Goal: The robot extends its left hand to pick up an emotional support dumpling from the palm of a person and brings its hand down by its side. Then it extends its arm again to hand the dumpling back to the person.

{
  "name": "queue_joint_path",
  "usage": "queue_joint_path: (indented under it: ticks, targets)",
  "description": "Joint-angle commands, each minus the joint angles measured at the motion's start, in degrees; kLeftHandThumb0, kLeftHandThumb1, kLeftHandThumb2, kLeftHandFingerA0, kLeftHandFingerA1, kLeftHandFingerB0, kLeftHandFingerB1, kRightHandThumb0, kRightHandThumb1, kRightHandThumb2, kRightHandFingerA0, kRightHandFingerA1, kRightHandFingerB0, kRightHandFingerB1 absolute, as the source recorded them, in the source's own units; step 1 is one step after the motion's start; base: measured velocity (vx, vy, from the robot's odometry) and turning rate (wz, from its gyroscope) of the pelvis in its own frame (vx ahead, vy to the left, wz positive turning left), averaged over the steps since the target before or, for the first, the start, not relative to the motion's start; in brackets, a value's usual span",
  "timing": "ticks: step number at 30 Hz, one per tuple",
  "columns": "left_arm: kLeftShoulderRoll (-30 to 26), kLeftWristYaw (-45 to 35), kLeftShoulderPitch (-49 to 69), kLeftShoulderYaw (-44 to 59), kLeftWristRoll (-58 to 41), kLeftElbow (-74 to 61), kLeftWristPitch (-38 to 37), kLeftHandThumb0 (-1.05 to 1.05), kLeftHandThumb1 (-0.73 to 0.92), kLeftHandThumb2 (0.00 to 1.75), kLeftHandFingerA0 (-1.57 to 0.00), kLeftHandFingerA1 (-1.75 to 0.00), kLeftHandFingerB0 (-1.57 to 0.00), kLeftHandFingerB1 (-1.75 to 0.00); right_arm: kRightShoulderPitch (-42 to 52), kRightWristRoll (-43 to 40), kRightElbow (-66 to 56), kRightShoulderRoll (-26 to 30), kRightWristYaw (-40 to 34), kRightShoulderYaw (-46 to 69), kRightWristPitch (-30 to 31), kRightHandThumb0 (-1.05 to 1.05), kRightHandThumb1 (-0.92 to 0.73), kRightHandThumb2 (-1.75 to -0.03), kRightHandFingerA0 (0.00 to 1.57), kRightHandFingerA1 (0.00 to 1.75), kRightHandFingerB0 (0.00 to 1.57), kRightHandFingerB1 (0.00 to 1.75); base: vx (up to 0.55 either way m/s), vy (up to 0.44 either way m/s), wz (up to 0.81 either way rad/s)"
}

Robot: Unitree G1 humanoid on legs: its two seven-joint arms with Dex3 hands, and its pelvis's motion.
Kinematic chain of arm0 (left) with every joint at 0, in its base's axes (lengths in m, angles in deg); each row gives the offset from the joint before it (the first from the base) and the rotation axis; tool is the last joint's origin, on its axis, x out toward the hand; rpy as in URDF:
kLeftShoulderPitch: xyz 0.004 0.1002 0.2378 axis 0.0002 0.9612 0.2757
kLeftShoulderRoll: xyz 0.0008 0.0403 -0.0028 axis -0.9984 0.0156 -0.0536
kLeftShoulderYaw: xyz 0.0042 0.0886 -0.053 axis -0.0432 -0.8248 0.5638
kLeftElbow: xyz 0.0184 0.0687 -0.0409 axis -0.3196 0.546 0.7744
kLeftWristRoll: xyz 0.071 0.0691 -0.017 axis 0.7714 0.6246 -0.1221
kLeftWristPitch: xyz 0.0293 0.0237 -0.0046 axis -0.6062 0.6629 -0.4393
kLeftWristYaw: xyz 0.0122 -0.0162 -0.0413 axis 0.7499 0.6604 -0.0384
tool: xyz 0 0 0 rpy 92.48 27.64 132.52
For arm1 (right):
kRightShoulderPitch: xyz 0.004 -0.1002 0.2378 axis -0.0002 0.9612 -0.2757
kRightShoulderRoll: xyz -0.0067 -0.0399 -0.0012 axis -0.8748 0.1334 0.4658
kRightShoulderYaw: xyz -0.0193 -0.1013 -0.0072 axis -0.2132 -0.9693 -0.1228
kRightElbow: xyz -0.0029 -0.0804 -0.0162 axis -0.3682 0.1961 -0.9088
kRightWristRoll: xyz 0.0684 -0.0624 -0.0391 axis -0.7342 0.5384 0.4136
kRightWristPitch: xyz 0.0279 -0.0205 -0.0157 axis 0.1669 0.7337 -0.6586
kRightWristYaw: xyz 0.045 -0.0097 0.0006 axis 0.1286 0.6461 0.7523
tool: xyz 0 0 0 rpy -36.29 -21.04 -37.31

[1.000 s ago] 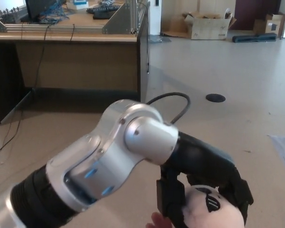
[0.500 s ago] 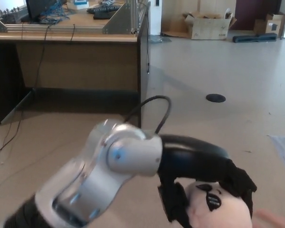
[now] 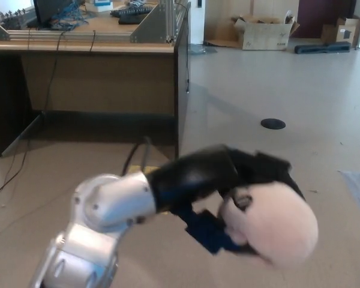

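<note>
We see our left hand (image 3: 228, 180) out in front of us, and its black fingers are wrapped tight around the dumpling (image 3: 270, 223). The dumpling is soft, round and pale pink, and it sits up in the air, low and to the right of the wooden counter (image 3: 96, 72). It touches only our hand. A small dark mark shows on the dumpling, on the side next to our fingers. The picture is blurry here, so we cannot tell which finger is where. Our shiny silver arm (image 3: 96, 222) comes up from the bottom, below the counter. We cannot see our right hand at all. The counter stands behind our arm and has wires and metal bars on top. Far off to the right of the counter there is an open cardboard box (image 3: 261, 31) on the floor (image 3: 324, 90). A small round black spot (image 3: 272, 123) lies on the floor between the counter and the box.
</note>
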Motion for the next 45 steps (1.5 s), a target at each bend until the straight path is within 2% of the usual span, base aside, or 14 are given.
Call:
queue_joint_path:
  ticks: [1, 5, 6, 8, 12, 18, 23, 24, 27, 34, 35, 36, 37, 45]
  targets:
    - [3.6, 10.0, -4.0, 26.6, -24.1, 0.2, 26.9, -0.19, 0.78, 0.66, -0.85, -1.43, -0.87, -0.81, -0.4, -3.6, 0.4, -0.8, 2.3, 1.9, 2.6, -0.58, -0.50, -0.83, 0.66, 0.58, 0.35, 0.46, 0.00, 0.000, 0.00]
    - [3.9, 9.8, -4.3, 27.4, -24.0, -0.1, 28.1, -0.19, 0.78, 0.66, -0.85, -1.43, -0.87, -0.81, -0.4, -3.7, 0.4, -0.9, 2.4, 1.9, 2.6, -0.58, -0.50, -0.83, 0.66, 0.58, 0.35, 0.46, 0.00, 0.000, 0.00]
    - [0.3, 9.8, -5.1, 34.1, -28.0, -0.3, 29.2, -0.21, 0.87, 0.65, -0.76, -1.57, -0.75, -1.03, -0.3, -3.6, 0.3, -0.7, 2.3, 1.9, 2.7, -0.53, -0.61, -0.59, 0.74, 0.46, 0.42, 0.34, 0.00, 0.000, 0.00]
    - [-0.8, 9.8, -5.4, 36.0, -29.2, -0.4, 29.5, -0.21, 0.87, 0.65, -0.76, -1.57, -0.75, -1.03, -0.3, -3.6, 0.3, -0.6, 2.2, 1.9, 2.8, -0.53, -0.61, -0.59, 0.74, 0.46, 0.42, 0.34, 0.00, 0.000, 0.00]
    - [-5.3, 8.5, -3.6, 44.4, -33.1, 1.3, 31.7, -0.17, 0.86, 0.69, -0.73, -1.44, -0.81, -0.88, -0.1, -3.5, 0.2, -0.4, 2.4, 2.1, 3.2, -0.51, -0.61, -0.59, 0.75, 0.45, 0.43, 0.34, 0.00, 0.000, 0.00]
    - [-12.5, 4.3, 4.8, 58.8, -38.9, 8.3, 34.1, -0.23, 0.91, 0.67, -0.75, -1.44, -0.81, -0.85, 0.1, -3.9, 0.9, -0.5, 3.0, 2.5, 3.3, -0.51, -0.61, -0.59, 0.74, 0.46, 0.42, 0.34, 0.00, 0.000, 0.00]
    - [-12.8, 4.2, 7.2, 61.4, -40.8, 9.0, 35.1, -0.23, 0.91, 0.67, -0.76, -1.45, -0.80, -0.90, 0.5, -3.9, 0.9, -0.9, 2.8, 2.6, 3.7, -0.51, -0.60, -0.59, 0.75, 0.46, 0.43, 0.34, 0.00, 0.000, 0.00]
    - [-12.7, 4.1, 10.6, 64.2, -41.7, 9.9, 36.8, -0.34, 0.82, 0.69, -0.85, -1.47, -0.80, -0.85, 1.1, -3.8, 1.2, -1.1, 2.9, 2.7, 2.8, -0.52, -0.61, -0.59, 0.74, 0.46, 0.42, 0.34, 0.00, 0.000, 0.00]
    - [-11.0, 3.1, 18.2, 67.3, -41.4, 13.4, 35.8, -0.26, 0.86, 0.65, -0.86, -1.42, -0.79, -0.81, 2.4, -4.3, 1.4, -1.7, 3.3, 3.1, 1.9, -0.53, -0.59, -0.58, 0.77, 0.47, 0.43, 0.34, 0.00, 0.000, 0.00]
    - [-9.4, 3.5, 25.3, 66.1, -40.0, 18.1, 30.9, -0.25, 0.83, 0.70, -0.85, -1.54, -0.76, -0.88, 4.0, -4.0, 0.7, -1.8, 3.2, 3.5, 2.0, -0.53, -0.59, -0.58, 0.75, 0.46, 0.42, 0.34, 0.00, 0.000, 0.00]
    - [-9.4, 3.6, 26.5, 65.5, -39.5, 20.3, 29.3, -0.21, 0.85, 0.68, -0.78, -1.62, -0.62, -1.05, 4.1, -3.7, 0.8, -1.8, 2.8, 3.4, 1.6, -0.57, -0.50, -0.81, 0.64, 0.57, 0.31, 0.44, 0.00, 0.000, 0.00]
    - [-9.4, 3.6, 28.0, 64.7, -38.7, 23.0, 27.3, -0.21, 0.85, 0.68, -0.78, -1.62, -0.62, -1.05, 4.3, -3.4, 0.9, -1.8, 2.2, 3.3, 1.1, -0.57, -0.50, -0.81, 0.64, 0.57, 0.31, 0.44, 0.00, 0.000, 0.00]
    - [-9.3, 3.7, 28.8, 63.9, -38.2, 23.9, 26.0, -0.20, 0.88, 0.66, -0.79, -1.61, -0.61, -1.07, 4.5, -3.0, 0.8, -1.9, 1.4, 3.2, 0.7, -0.50, -0.61, -0.59, 0.67, 0.44, 0.37, 0.32, 0.00, 0.000, 0.00]
    - [-9.6, 4.2, 32.5, 58.4, -37.9, 29.9, 21.2, -0.16, 0.92, 0.70, -0.74, -1.60, -0.63, -1.08, 6.4, -3.6, 0.5, -2.8, -1.4, 4.2, -0.6, -0.48, -0.59, -0.58, 0.62, 0.44, 0.35, 0.32, 0.00, 0.000, 0.00]
